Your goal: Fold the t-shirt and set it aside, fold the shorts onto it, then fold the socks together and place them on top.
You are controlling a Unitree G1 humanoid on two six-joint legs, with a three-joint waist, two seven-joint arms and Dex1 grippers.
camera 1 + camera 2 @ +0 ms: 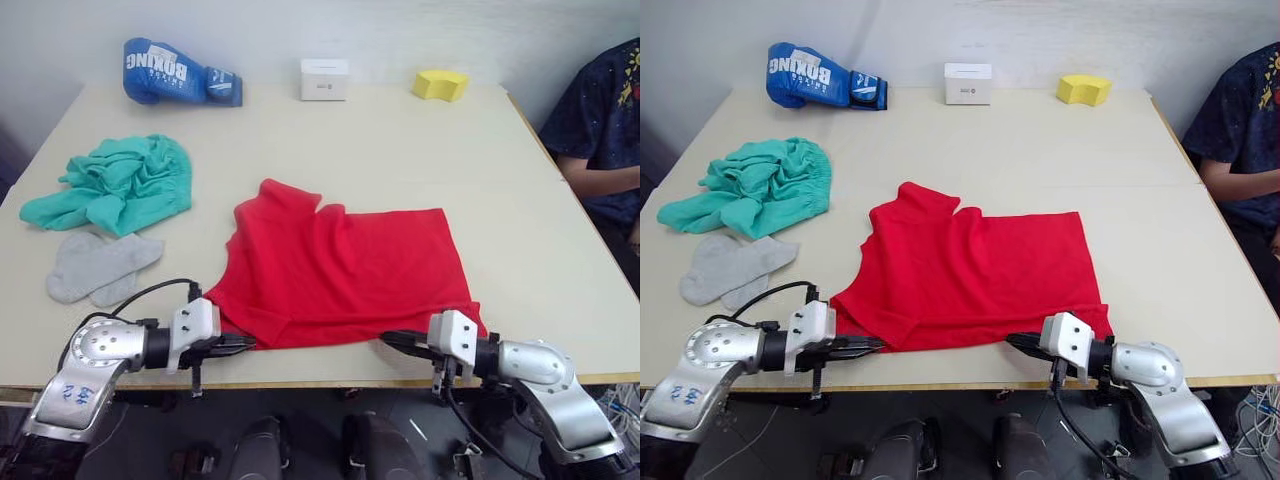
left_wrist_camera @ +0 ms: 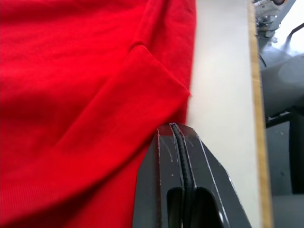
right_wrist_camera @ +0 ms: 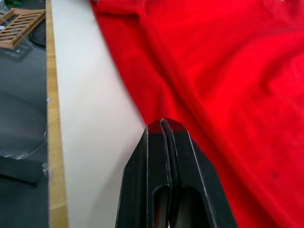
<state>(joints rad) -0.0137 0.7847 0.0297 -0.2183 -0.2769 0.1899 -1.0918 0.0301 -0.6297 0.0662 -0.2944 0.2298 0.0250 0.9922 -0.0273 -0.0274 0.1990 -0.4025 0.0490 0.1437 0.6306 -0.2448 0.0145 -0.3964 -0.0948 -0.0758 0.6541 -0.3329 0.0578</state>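
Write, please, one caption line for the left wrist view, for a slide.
Left gripper, fingers pressed shut, at the near edge of the red t-shirt on the table.

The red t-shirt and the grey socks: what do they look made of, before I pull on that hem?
The bright red short-sleeved t-shirt looks like soft matte knit cloth, probably cotton jersey: it creases in limp folds and shows fine ribbing near the left end effector. The pair of small light grey socks looks like a thicker knit, flat and dull; the fibre can't be told.
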